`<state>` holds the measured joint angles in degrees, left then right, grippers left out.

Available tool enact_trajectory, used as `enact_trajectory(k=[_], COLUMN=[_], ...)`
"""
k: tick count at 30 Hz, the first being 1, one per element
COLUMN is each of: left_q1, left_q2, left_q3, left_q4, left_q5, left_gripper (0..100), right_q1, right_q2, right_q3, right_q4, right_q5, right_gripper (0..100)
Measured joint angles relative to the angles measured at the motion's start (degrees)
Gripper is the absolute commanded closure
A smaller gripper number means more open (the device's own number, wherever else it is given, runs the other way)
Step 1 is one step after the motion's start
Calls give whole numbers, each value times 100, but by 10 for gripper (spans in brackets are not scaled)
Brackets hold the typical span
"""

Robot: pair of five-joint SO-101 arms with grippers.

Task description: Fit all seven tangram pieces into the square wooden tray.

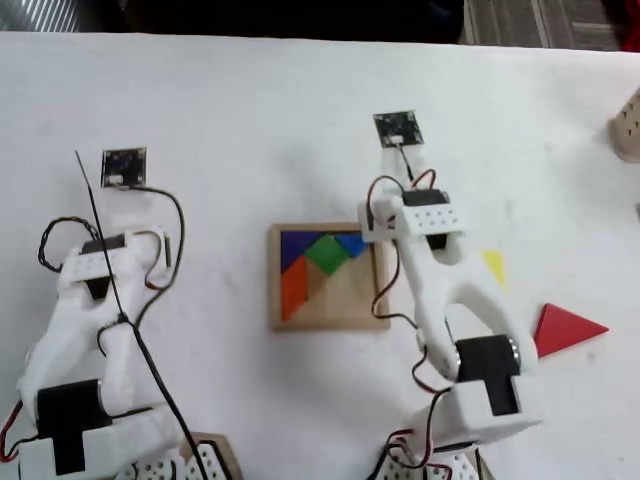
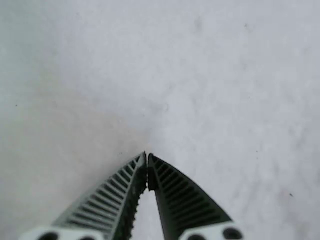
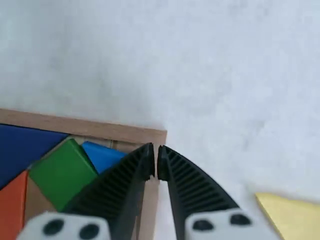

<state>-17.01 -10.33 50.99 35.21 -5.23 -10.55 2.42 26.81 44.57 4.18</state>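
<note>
Nearest us, a flat red triangular wooden piece (image 1: 565, 328) lies on the white table (image 1: 240, 110), well apart from the tray, on the right arm's outer side. A little farther off, a small yellow triangular piece (image 1: 494, 265) lies just beside that arm. Between the two arms sits the square wooden tray (image 1: 330, 322), partly filled. An orange piece (image 1: 293, 288) lies along the left arm's side. A large blue triangle (image 1: 294, 246), a green square (image 1: 325, 253) and a smaller blue piece (image 1: 351, 242) run along the far edge. The rest is bare wood.

The right gripper (image 3: 155, 152) hovers over the tray's far corner, fingers pressed together on nothing. The left gripper (image 2: 147, 159) hangs over bare table, likewise closed and empty.

We judge the pieces light, rigid and smooth, lying flat with little height to catch. The jaws should straddle two opposite edges near a piece's middle and close gently, or it may skid.
</note>
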Motion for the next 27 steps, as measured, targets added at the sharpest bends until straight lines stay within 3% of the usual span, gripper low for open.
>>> enact_trajectory(k=[20,27], left_q1=[0,0], left_q2=[0,0], left_q3=[0,0], left_q4=[0,0], left_q5=[0,0], left_gripper=[976,976], right_q1=[-448,-281], right_q2=[62,-457], right_q3=[598,343], right_q4=[-475,229], right_q5=[9,26], right_gripper=[981,981])
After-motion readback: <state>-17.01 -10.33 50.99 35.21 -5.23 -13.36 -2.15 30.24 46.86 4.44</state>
